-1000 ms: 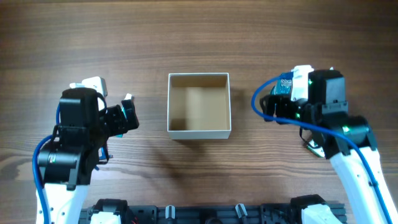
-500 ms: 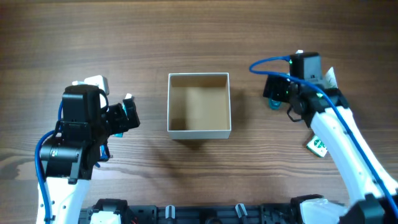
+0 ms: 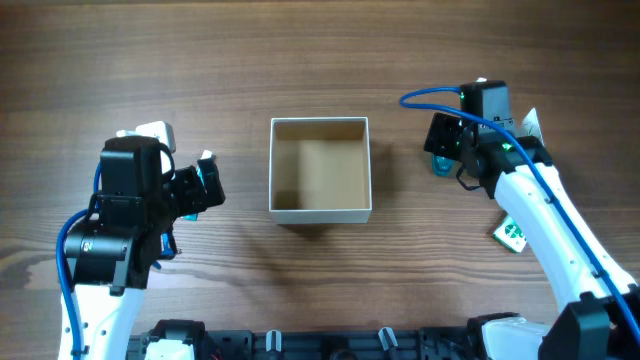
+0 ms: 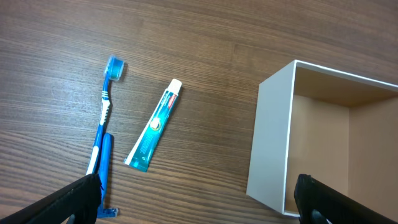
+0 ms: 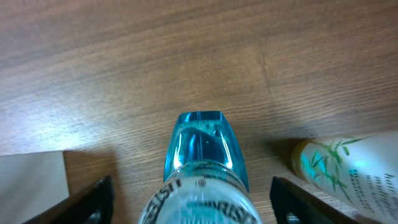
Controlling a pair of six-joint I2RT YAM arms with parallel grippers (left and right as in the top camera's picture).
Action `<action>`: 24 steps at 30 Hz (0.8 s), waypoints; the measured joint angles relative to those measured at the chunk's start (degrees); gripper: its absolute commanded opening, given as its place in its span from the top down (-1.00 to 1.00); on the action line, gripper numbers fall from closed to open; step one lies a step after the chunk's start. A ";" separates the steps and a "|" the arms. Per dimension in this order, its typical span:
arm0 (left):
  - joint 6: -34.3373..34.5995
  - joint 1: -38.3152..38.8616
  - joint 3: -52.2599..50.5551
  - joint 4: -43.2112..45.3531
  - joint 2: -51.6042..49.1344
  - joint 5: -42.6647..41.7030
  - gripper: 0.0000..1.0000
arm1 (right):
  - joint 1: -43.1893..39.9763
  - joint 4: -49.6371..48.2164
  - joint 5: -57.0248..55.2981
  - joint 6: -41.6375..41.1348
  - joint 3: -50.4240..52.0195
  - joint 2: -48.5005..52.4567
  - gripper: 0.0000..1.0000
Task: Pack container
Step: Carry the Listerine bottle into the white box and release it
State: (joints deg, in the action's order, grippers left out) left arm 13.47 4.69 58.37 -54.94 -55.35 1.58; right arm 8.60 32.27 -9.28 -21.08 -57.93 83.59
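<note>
The bottle with the blue cap (image 5: 204,146) is to be picked up now. It rests on the table (image 3: 320,60) a little to the right of the box. The right gripper (image 5: 196,202) is set over it with its jaws wide open, one on each side, and nothing is held yet. The jaws should be brought lower and shut softly on the clear body, not on the smooth cap. The white bottle with green leaves (image 5: 336,165) just beside it should not be bumped. The left gripper (image 4: 205,202) is wide open too, and nothing is held in it.

The container (image 3: 320,212) is found in the middle of the table, away from every edge. It is a square box with no lid. Thin white walls and a brown inside are seen, and nothing is in it.
</note>
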 measured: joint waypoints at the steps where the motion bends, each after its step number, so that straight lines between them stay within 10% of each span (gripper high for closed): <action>1: 0.00 0.00 0.00 0.00 0.00 0.00 -1.00 | 0.00 0.00 0.00 -0.13 0.00 0.52 -0.47; 16: 0.00 0.00 0.00 0.00 0.00 0.00 -1.00 | 0.00 -0.02 -1.44 -0.20 0.00 1.60 0.14; 24: 0.00 0.00 0.00 0.00 0.00 0.00 -0.99 | 0.00 -0.24 -2.97 -0.04 0.00 1.64 0.91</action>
State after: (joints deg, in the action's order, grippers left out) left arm 13.47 4.69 58.37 -54.94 -55.35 1.58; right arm 8.60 32.03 -12.25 -21.12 -57.93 85.23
